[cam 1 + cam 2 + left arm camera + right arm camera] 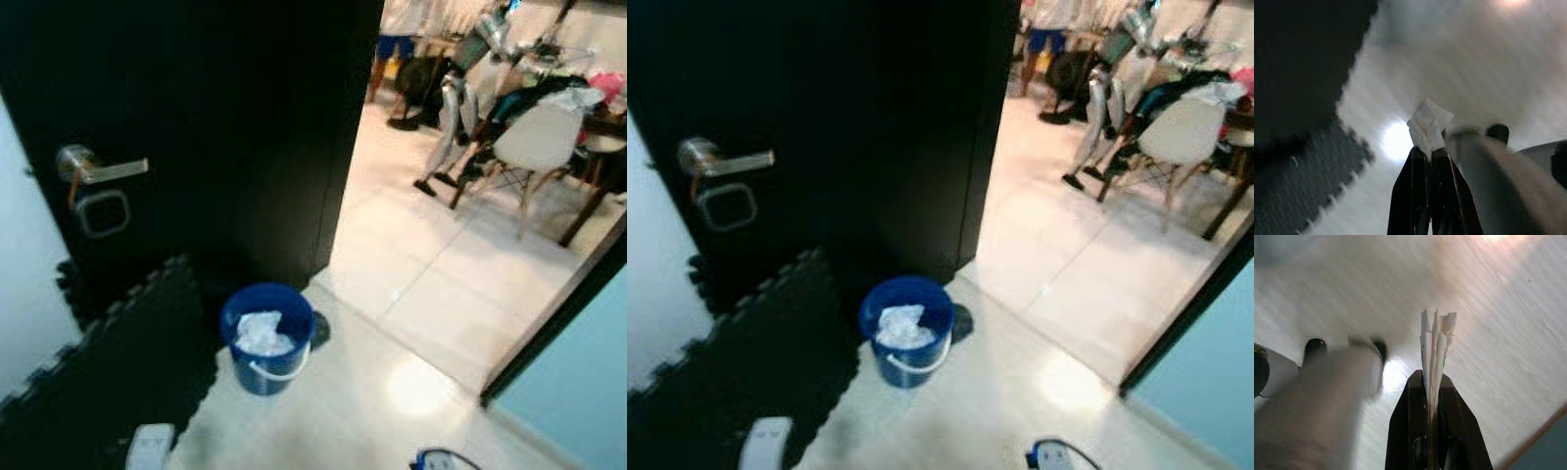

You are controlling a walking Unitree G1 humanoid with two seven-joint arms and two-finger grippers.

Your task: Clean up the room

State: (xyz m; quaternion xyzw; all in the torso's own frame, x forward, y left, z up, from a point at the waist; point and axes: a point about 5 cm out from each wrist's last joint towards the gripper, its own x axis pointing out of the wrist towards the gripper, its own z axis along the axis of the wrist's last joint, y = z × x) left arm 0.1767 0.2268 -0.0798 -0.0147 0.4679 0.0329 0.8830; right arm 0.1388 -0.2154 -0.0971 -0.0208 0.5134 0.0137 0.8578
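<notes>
- Roughly centre of the head views: blue bucket [266,338] with a white handle, standing upright on pale tile floor [392,392], crumpled white paper [263,333] already inside it.
- Bucket sits just beside the edge of a dark foam mat [108,382] and in front of a black door [196,127] with a silver lever handle [98,168].
- Left gripper [1429,152] in its wrist view: black fingers pressed together, pinching a white tissue wad [1428,126] that sticks out past the tips; floor and mat edge blurred behind it.
- Right gripper [1433,379] in its wrist view: fingers closed tight on a folded piece of white paper [1436,340], standing up from between the tips over the tile floor.
- Past the doorway, a brighter room with a white chair [539,142] and clothes piled on furniture [568,93]; too blurry for details.
- Something small and white at the bottom edge, by the mat in the image, and something blue-rimmed low right; cannot tell what either is.
</notes>
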